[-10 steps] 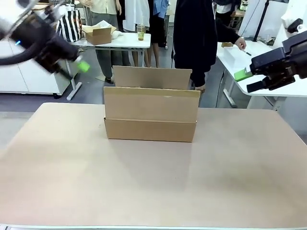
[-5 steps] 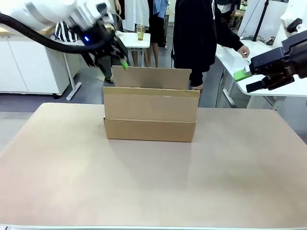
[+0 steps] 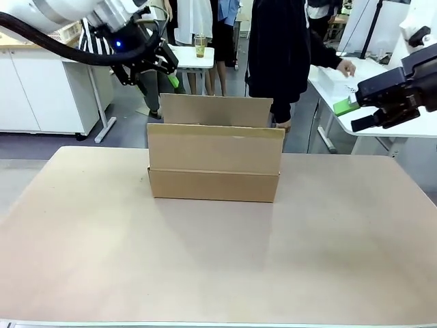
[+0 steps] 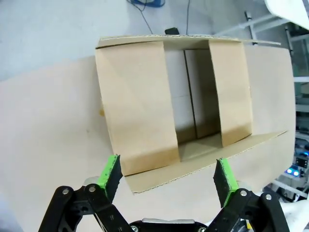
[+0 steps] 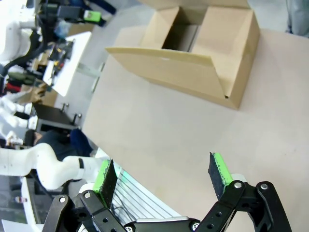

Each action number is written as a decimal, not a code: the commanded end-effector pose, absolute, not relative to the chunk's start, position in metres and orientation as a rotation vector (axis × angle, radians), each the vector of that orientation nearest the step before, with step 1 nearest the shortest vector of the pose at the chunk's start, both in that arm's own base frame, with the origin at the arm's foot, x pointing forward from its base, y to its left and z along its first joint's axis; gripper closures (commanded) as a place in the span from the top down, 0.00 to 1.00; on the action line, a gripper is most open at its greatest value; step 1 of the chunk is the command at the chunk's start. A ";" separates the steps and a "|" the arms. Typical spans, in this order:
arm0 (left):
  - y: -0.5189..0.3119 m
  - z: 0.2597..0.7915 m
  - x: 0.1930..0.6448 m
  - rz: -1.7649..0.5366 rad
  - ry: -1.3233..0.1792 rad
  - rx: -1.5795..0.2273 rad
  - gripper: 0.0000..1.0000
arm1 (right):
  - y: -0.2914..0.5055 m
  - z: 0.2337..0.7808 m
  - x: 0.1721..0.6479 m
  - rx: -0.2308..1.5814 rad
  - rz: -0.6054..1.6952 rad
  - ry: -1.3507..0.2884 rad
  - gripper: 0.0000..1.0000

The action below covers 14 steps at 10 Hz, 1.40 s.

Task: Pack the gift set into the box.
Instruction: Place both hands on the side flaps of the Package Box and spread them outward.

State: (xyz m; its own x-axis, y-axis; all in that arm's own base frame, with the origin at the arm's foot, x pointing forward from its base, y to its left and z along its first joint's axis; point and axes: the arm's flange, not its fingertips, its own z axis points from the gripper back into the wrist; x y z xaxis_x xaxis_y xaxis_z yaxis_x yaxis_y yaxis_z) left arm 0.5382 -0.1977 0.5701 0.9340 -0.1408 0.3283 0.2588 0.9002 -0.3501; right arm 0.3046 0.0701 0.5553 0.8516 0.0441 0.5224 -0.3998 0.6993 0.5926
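Box (image 3: pixel 214 164) sits open at the far middle of the table (image 3: pixel 341 246), and I've got the left gripper (image 4: pixel 166 170) hovering above it, right gripper (image 3: pixel 353 114) off to the side, both jaws spread wide, gripping nothing.

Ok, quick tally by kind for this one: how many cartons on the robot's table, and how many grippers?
Box: 1, the box standing on the table, top flaps open.
Grippers: 2, the left gripper and the right gripper, both with jaws open.
Total: 3
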 end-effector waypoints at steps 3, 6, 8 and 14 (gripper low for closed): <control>-0.271 0.543 0.548 -0.155 -0.234 -0.211 1.00 | 0.070 0.555 0.307 0.777 0.285 -0.517 1.00; -0.322 0.522 0.556 -0.035 -0.246 -0.025 1.00 | 0.070 0.555 0.307 0.777 0.285 -0.517 1.00; -0.340 0.505 0.561 -0.043 -0.248 0.057 1.00 | 0.070 0.555 0.307 0.777 0.285 -0.517 1.00; -0.351 0.464 0.563 0.040 -0.303 0.287 1.00 | 0.070 0.555 0.307 0.777 0.285 -0.517 1.00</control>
State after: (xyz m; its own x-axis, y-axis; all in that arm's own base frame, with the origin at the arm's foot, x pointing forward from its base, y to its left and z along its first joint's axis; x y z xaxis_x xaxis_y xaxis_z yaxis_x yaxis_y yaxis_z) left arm 0.5641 -0.3487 0.4636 0.9580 -0.0264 0.2857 -0.0380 0.9753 0.2178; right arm 0.3046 0.0697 0.5554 0.8514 0.0448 0.5226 -0.3997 0.7004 0.5913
